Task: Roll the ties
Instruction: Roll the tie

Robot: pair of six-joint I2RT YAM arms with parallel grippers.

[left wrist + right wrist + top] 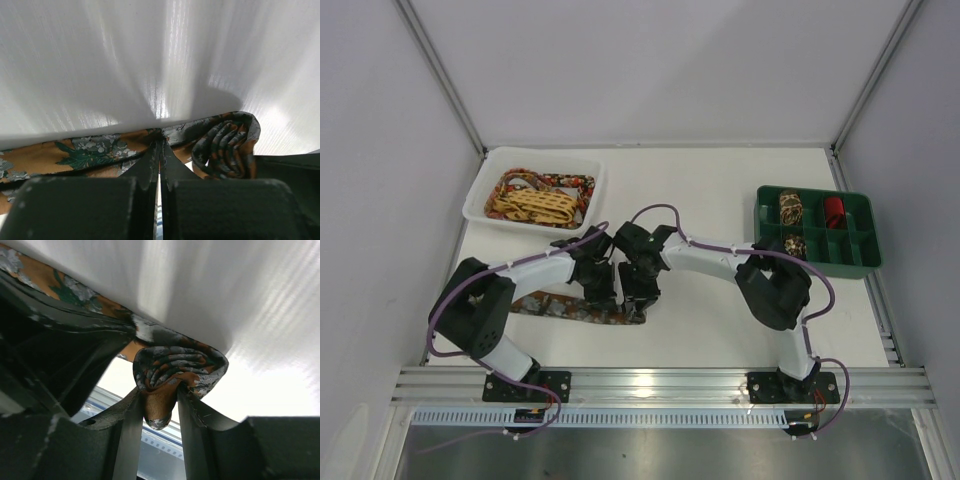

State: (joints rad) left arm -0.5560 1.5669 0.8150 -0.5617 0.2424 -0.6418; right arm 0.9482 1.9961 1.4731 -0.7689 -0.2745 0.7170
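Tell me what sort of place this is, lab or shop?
Probably a lab robot cell: plain white walls box in a white table, an aluminium rail carries the arm bases, and a green divided tray holds rolled ties. Left gripper and right gripper both pinch a brown floral tie.

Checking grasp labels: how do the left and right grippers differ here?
1. Gap: the left gripper has its fingers almost touching, while the right gripper has its fingers clearly apart.
2. Hold: the left gripper appears to pinch a flat stretch of the tie, while the right gripper clamps the bulky rolled end.
Shared: both hold the same tie, side by side.
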